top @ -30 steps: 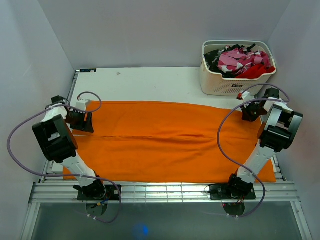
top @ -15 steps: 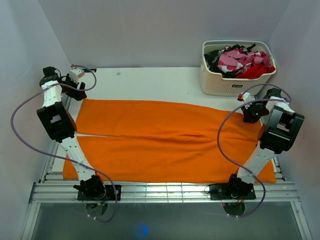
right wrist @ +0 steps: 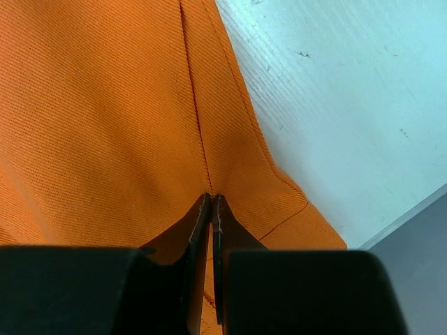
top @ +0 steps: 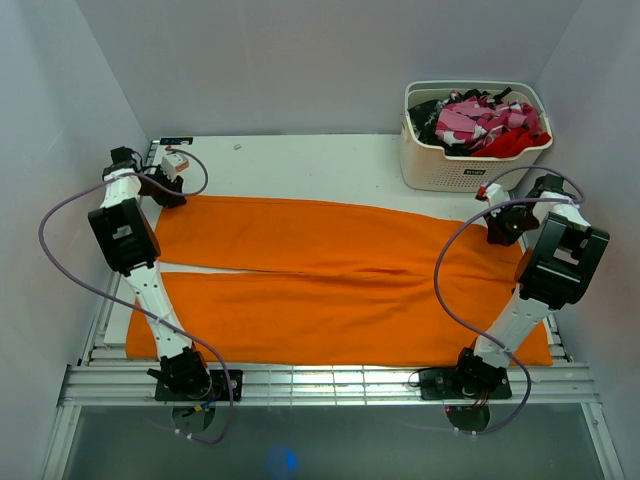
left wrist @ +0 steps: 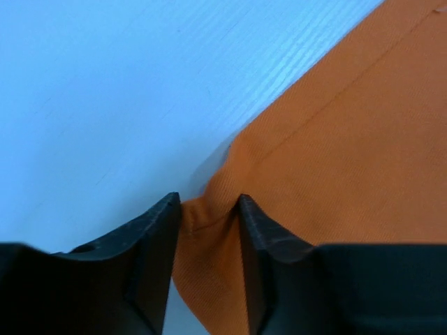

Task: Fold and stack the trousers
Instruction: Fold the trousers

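The bright-orange trousers (top: 330, 280) lie spread flat across the white table (top: 300, 160), legs to the left and waist to the right. My left gripper (top: 165, 188) is at the far-left corner of the cloth. In the left wrist view its jaws (left wrist: 209, 209) are closing around a bunched fold of the trousers' hem corner (left wrist: 349, 139). My right gripper (top: 503, 226) sits on the far-right corner. In the right wrist view it (right wrist: 211, 199) is closed almost fully on a seam of the trousers (right wrist: 105, 105) near their edge.
A white laundry basket (top: 470, 165) stands at the back right, holding red, pink-patterned and black clothes (top: 482, 120). Bare white table runs along the back behind the trousers. Grey walls close in on both sides, and a metal rail runs along the near edge.
My left gripper swung from the middle of the left hem to the back-left table corner, then came down onto the trousers' far-left corner. The right gripper has stayed put.
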Robot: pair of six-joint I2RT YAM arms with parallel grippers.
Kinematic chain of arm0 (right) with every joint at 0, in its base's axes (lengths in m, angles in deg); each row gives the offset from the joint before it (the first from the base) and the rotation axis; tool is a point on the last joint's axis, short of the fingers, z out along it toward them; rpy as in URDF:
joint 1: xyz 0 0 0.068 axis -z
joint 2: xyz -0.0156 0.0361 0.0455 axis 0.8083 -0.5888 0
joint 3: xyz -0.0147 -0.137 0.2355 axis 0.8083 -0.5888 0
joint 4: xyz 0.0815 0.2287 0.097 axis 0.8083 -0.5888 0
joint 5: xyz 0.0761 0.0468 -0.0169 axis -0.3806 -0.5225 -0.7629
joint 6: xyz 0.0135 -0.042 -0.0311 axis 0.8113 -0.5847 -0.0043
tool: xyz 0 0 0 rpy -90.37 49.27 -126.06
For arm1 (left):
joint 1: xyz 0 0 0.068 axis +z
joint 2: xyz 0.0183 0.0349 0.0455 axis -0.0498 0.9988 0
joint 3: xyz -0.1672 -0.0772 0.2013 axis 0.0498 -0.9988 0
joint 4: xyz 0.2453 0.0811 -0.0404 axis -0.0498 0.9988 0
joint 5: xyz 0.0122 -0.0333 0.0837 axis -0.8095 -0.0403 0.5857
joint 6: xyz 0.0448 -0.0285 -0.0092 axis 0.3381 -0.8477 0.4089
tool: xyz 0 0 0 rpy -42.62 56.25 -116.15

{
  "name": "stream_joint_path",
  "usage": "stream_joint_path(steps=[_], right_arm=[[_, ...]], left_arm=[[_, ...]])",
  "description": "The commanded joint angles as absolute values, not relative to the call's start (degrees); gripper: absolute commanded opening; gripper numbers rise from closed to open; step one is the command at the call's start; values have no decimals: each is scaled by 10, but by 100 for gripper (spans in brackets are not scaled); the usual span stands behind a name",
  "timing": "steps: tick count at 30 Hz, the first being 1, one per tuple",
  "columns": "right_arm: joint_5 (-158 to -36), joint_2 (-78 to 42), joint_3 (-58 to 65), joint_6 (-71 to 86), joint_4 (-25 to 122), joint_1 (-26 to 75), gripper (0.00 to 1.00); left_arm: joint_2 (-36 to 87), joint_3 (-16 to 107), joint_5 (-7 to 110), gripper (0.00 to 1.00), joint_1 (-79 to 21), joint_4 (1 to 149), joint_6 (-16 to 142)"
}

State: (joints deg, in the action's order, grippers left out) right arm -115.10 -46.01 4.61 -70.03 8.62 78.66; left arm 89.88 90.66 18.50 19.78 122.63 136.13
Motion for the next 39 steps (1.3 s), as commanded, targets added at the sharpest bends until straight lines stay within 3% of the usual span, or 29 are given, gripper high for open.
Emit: stream_joint_path(steps=[1, 5, 6, 8, 13, 21, 28, 33, 39], right_arm=[[-1155, -443, 77, -691, 69, 789, 8], [-1160, -437, 93, -684, 70, 790, 8], [-1161, -435, 97, -682, 70, 789, 8], [-1167, -425, 111, -675, 70, 792, 8], [-1198, -379, 127, -676, 58, 807, 8], [-1208, -244, 45, -787, 5, 841, 8], [-1188, -110, -76, -981, -83, 920, 8], [-1137, -84, -156, -1115, -153, 1003, 8], [-1076, -107, -256, -1114, -126, 1011, 8]], left_arm=[[917, 923, 192, 45, 196, 1288, 1437], [909, 918, 192, 18, 199, 1316, 1453], [905, 918, 190, 7, 200, 1312, 1436], [886, 915, 177, 0, 211, 1279, 1404], [806, 884, 134, 0, 244, 1225, 1328], [551, 652, 60, 0, 315, 1204, 1356], [361, 455, 36, 0, 451, 1373, 1580], [346, 368, 115, 0, 564, 1540, 1798], [398, 270, 241, 0, 605, 1443, 1760]])
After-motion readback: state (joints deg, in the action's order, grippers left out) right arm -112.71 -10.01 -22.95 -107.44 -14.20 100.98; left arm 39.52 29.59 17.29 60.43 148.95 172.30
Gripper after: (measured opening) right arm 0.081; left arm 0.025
